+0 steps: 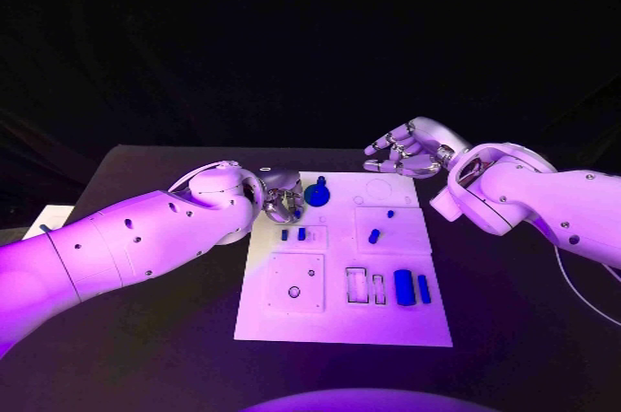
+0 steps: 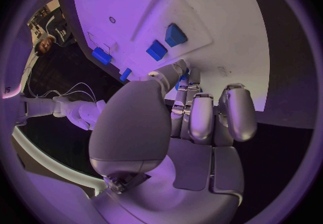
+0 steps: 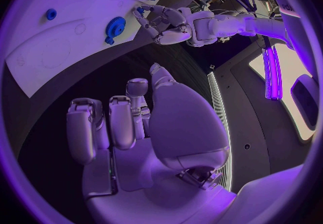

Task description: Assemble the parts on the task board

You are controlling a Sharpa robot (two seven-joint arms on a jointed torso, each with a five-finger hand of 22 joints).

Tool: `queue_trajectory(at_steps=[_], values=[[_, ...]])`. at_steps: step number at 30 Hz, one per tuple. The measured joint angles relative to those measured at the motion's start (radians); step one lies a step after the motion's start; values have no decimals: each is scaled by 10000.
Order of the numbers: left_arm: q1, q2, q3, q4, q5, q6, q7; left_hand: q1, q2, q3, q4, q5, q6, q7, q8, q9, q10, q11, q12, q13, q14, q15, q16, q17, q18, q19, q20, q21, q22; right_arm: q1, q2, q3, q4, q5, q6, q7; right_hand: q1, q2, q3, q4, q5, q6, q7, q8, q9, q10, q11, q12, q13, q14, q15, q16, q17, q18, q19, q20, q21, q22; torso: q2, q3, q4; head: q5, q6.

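Note:
The white task board (image 1: 349, 327) lies in the middle of the black table. My left hand (image 1: 278, 197) hovers over its far left corner, beside a blue gear (image 1: 319, 196). Its thumb and fingers (image 2: 191, 108) are bent together, and a small blue part (image 2: 183, 79) appears pinched between them. My right hand (image 1: 412, 152) hangs above the board's far right edge, fingers loosely bent and holding nothing. On the board there are two small blue blocks (image 1: 293, 234), a blue peg (image 1: 374, 236) and two long blue bars (image 1: 412, 287). The right wrist view shows the gear (image 3: 114, 26) and my left hand (image 3: 164, 22).
A raised square plate (image 1: 296, 283) sits at the board's near left, and narrow empty slots (image 1: 363, 285) lie beside the bars. A white object (image 1: 49, 217) lies at the table's left edge. A thin cable (image 1: 582, 291) hangs below my right arm.

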Motion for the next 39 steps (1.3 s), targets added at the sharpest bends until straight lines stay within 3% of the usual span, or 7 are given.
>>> queue_trajectory(at_steps=[8, 15, 25, 30, 33, 35, 39], values=[[-24, 19, -6, -57, -14, 91, -42, -249, -118, 0, 0, 0, -296, 150, -112, -166, -145, 144, -28, -92, 0, 0, 0, -91, 0, 0, 0, 0, 5, 0, -6, 0, 13, -19, 11, 0, 0, 0, 0, 0, 0, 0, 0, 0, 4, 0, 0, 0, 0, 0, 0, -39, -12, 0, 0, 0, 0, -1, 0, -1, 2, 7, -18], [-22, 18, 4, -60, -17, 146, -63, -324, -193, 0, 0, 0, -1115, 247, -112, -499, -252, 177, -28, -152, -13, 59, 0, -186, 2, 36, 36, -54, 4, 0, -11, 0, 16, -28, 39, 0, 0, 0, 0, 0, 0, 0, 0, 0, 9, 0, 0, 0, -13, 0, 0, -81, -84, 0, -41, 34, -49, -2, -1, -1, 3, 8, -19], [-17, -20, 10, -42, -13, 180, -93, -366, -235, 0, 0, 0, -1346, 302, -112, -638, -288, 213, -28, -177, -34, 106, 0, -249, 2, 0, 72, -54, 3, 0, -27, 0, 0, -42, 126, -19, 0, 0, -15, 15, 0, 0, 0, 0, 8, -84, 34, -250, -180, 0, 0, -352, -374, 1, -243, 15, -222, -3, -3, -1, 2, 6, -12], [-15, -159, 13, 21, -7, 146, -103, -366, -235, 2, -2, 1, -1645, 276, -112, -798, -364, 247, -28, -216, -34, 106, 0, -283, 3, 35, 108, -90, 3, 0, -42, 0, -64, -103, 218, -99, 134, 128, -36, 49, 0, -72, -38, 0, 28, -1132, 75, -2638, -1922, -99, 34, -1679, -1762, 162, -741, 22, -718, -81, -3, -7, 2, 3, -11], [-23, -359, 9, 122, 42, 41, -97, -366, -235, 34, -34, 0, -1788, 217, -112, -892, -659, 242, -28, -289, -34, 106, 15, -319, 3, 31, 112, -378, 2, 0, -58, 0, -143, -299, 342, -238, 673, 160, 248, 23, 39, -46, -13, 0, 56, -1829, 145, -3968, -3119, -362, 68, -2823, -2864, 324, -1056, 25, -1127, -534, -6, -8, -1, -7, 1], [-35, -580, 14, 210, 224, -116, -59, -364, -233, 168, -105, 0, -1782, 216, -112, -920, -831, 249, -28, -329, -34, 106, 10, -467, 4, -84, 181, -806, 2, -1, -83, 0, -183, -629, 468, -371, 1039, 98, 481, -67, 38, 103, 116, 0, 68, -1982, 224, -4774, -3981, -335, 95, -3070, -3063, 324, -1071, 40, -1179, -584, -9, -9, -4, -13, 7], [-33, -1094, 85, 361, 1368, -593, 147, -238, -108, 414, -200, 0, -1539, 275, -38, -959, -1000, 337, -28, -345, -138, 196, -446, -1203, 100, -449, 193, -1757, -51, -27, -161, 0, -190, -1634, 787, -670, 1594, -36, 1026, -196, -243, 378, 42, 0, 90, -2045, 206, -5986, -5644, -84, 197, -2993, -2938, 324, -742, 66, -1008, -312, -17, -7, 1, -50, 35]])
